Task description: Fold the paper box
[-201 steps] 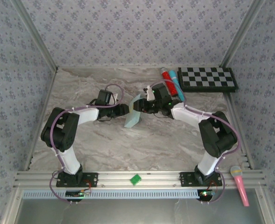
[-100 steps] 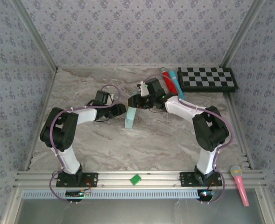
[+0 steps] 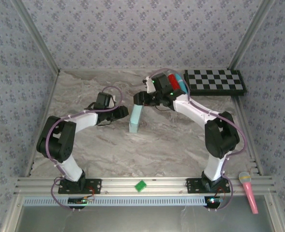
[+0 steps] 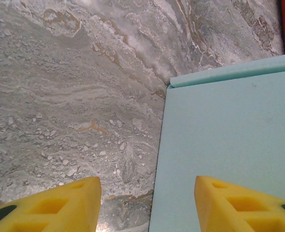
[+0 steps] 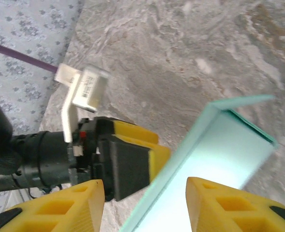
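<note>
The paper box (image 3: pixel 135 119) is a pale aqua folded card standing on the marble table mid-scene, long and narrow from above. My left gripper (image 3: pixel 124 112) sits just to its left, open; in the left wrist view its yellow fingertips (image 4: pixel 55 203) spread wide, with the box's flat face (image 4: pixel 229 145) ahead on the right. My right gripper (image 3: pixel 139 99) hovers over the box's far end, open. In the right wrist view the box (image 5: pixel 219 145) runs up between its yellow fingers (image 5: pixel 239 205), and the left gripper (image 5: pixel 132 159) sits close against the box's side.
A black-and-white checkerboard (image 3: pixel 215 81) lies at the back right, with red and teal markers (image 3: pixel 175 80) beside it. A pink microphone (image 3: pixel 247 188) and a small green piece (image 3: pixel 141 185) rest on the front rail. Patterned walls enclose the table.
The right gripper moved toward the back, off the box's top flap. The box went from tilted to standing upright and narrow. The left gripper drew back slightly left.
</note>
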